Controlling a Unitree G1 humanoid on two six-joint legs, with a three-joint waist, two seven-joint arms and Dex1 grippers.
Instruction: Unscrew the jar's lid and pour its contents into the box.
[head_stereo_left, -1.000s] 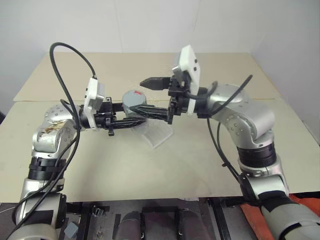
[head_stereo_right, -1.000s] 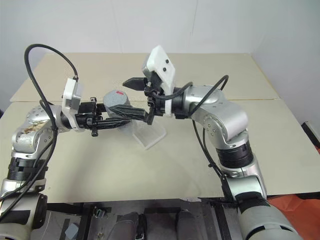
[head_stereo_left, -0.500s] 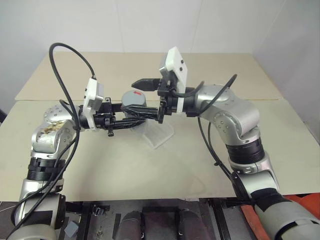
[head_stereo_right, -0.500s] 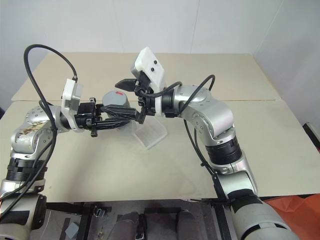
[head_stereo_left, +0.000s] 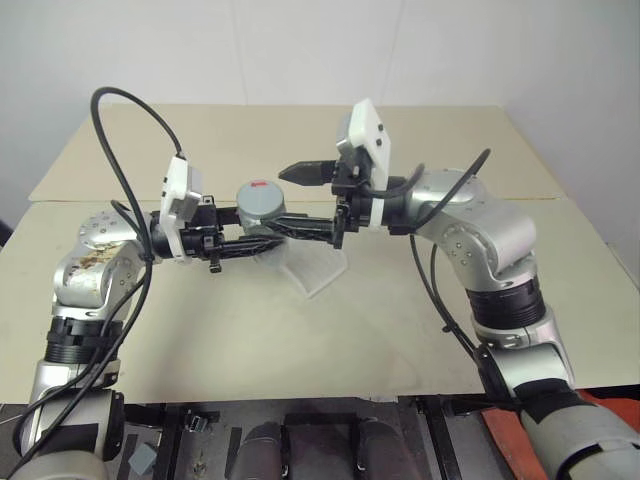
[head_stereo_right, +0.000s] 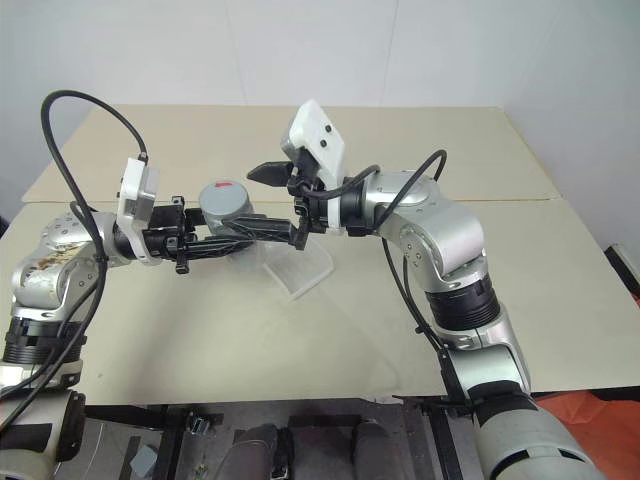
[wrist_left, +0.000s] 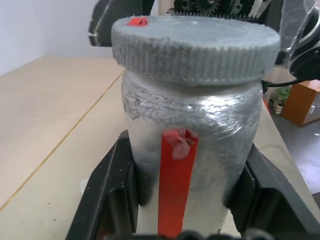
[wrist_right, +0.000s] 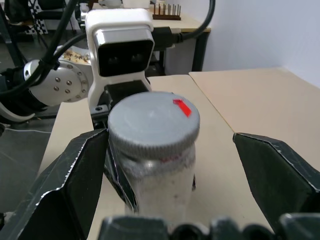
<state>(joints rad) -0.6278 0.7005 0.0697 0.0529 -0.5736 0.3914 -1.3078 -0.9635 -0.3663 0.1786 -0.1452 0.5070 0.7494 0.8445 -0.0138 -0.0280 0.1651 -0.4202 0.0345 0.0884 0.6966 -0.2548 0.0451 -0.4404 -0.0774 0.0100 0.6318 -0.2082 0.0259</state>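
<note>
Jar (wrist_left: 190, 150) held upright above the table (head_stereo_left: 560, 290), clamped by the body between the closed fingers of the left gripper (head_stereo_left: 285, 228). Lid (wrist_right: 153, 123) on top, apparently seated; ribbed edge plain in the left wrist view. Box (head_stereo_left: 318, 268) on the table just to the right of the jar and nearer the camera, nothing visible in it. Contents not visible.

Right gripper (wrist_right: 187, 170) spread wide, one finger each side of the lid, touching neither, holding nothing.

Risks, as judged from here:
- Fingers look a shade off centre on the lid; closing so could catch one edge first and knock the jar askew in the left grip.
- Closing too low would pinch the jar's shoulder as well as the lid; lid would then not turn.
- Jar surface looks smooth and see-through; twist force could spin the whole jar in the left fingers instead of loosening the lid.
- Lid coming free with a tilt could spill contents wide of the box.

Markings: red stripe down the jar's side, small red tab on the lid top. No brand or readable writing.
</note>
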